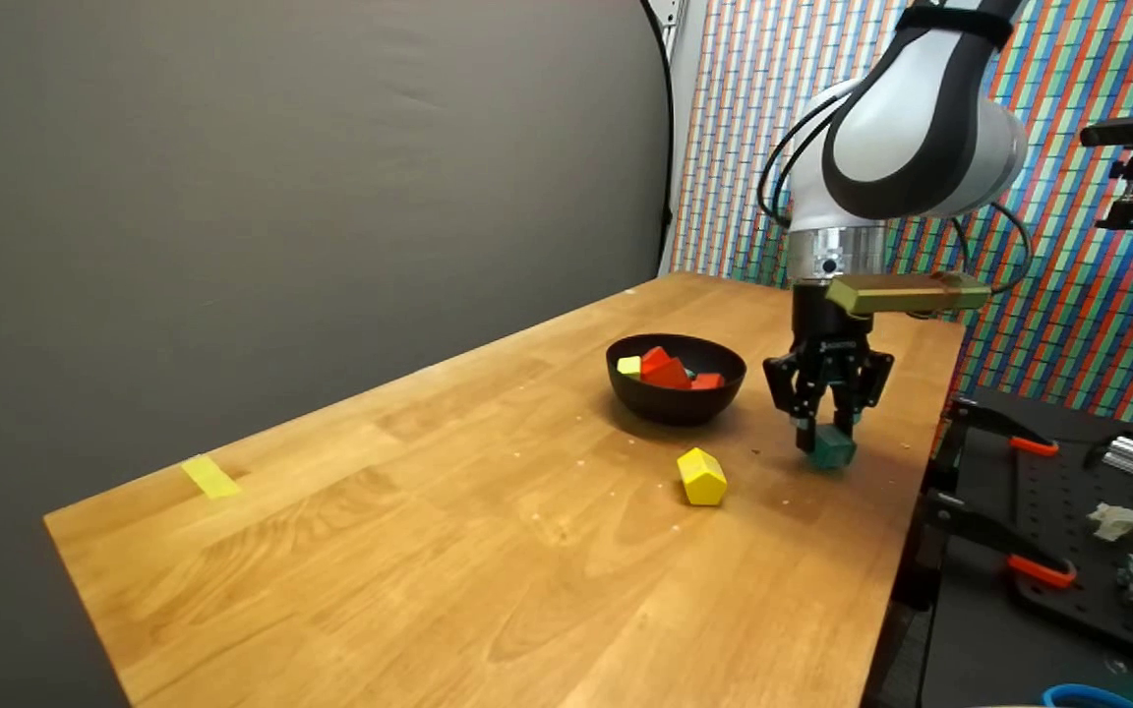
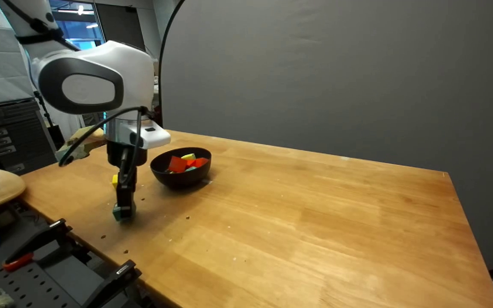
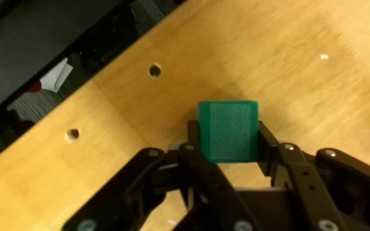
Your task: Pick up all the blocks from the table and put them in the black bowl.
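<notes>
Gripper (image 3: pixel 228 132) holds the green block (image 1: pixel 834 448) near the bowl (image 1: pixel 677 407)

Its two fingers (image 3: pixel 267 138) press this block from opposite sides, partly closed. The block is low, between the bowl and the table edge (image 1: pixel 911 492) with clamps (image 1: pixel 994 421) beside it. In an exterior view, the table (image 2: pixel 315 231) stretches wide to the right of the bowl. A yellow block (image 1: pixel 702 479) lies near the bowl. Inside the bowl are red, yellow and green blocks (image 1: pixel 667 375).
</notes>
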